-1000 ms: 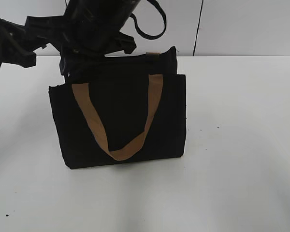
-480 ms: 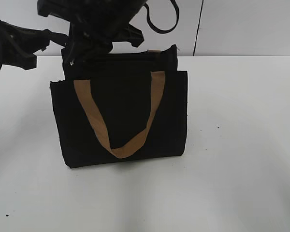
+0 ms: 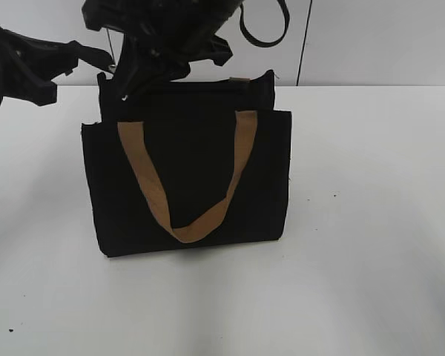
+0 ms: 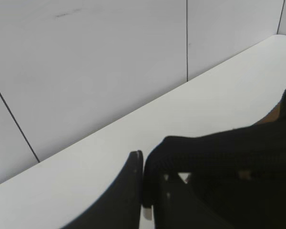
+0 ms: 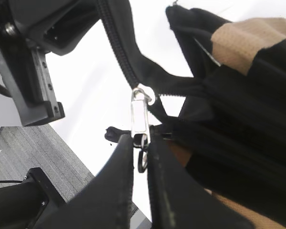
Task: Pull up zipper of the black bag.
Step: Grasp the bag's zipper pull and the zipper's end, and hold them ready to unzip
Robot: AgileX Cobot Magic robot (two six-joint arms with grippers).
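Note:
The black bag (image 3: pixel 185 178) stands upright on the white table, with one tan handle hanging down its front. My right gripper (image 5: pixel 140 140) is shut on the silver pull tab of the zipper (image 5: pixel 139 112), which sits on the black zip line at the bag's top. In the exterior view this gripper (image 3: pixel 133 83) reaches across to the bag's top left. My left gripper (image 4: pixel 144 183) is shut on a corner of the bag's black fabric (image 4: pixel 214 152). In the exterior view it (image 3: pixel 98 65) is at the bag's upper left corner.
The white table (image 3: pixel 371 193) stretches to the right of and in front of the bag. A pale panelled wall (image 4: pixel 109 62) stands behind it. The left arm's black body (image 5: pixel 33 57) is close to the zip line. Grey floor (image 5: pixel 19 152) shows beyond the table edge.
My right arm has moved to the right along the bag's top with the pull tab in its jaws. The bag has shifted slightly right. The left arm has barely moved.

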